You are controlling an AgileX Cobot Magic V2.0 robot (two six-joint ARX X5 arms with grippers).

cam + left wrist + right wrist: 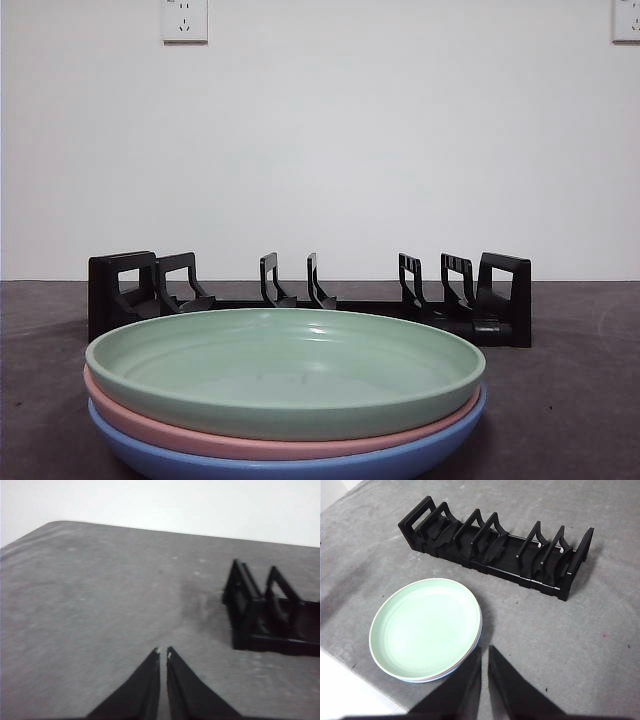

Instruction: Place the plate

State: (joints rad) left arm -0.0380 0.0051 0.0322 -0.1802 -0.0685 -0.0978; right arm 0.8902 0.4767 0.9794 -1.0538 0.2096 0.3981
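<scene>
Both end effectors hang above the bench with nothing in them: the left end effector (pixel 163 652) has its two black jaws drawn together, only a thin slit between the tips, over bare grey surface near one end of the rack, and the right end effector (pixel 485 650) is likewise closed to a narrow gap, hovering above the bench (pixel 600 630) just beside the stacked plates. In the front view neither arm appears. Three plates sit nested in a stack at the lower centre of that frame: a green plate (pixel 285 365) on top, a pink plate (pixel 300 443) under it showing only its rim, and a blue plate (pixel 160 450) at the bottom resting on the dark bench. Behind the stack, across the middle of the frame, a black plate rack (pixel 500 300) stands with its upright dividers, all of its slots unfilled. A white wall (pixel 320 150) rises behind, with a socket (pixel 184 20) at the upper left and another (pixel 626 20) at the upper right edge.
</scene>
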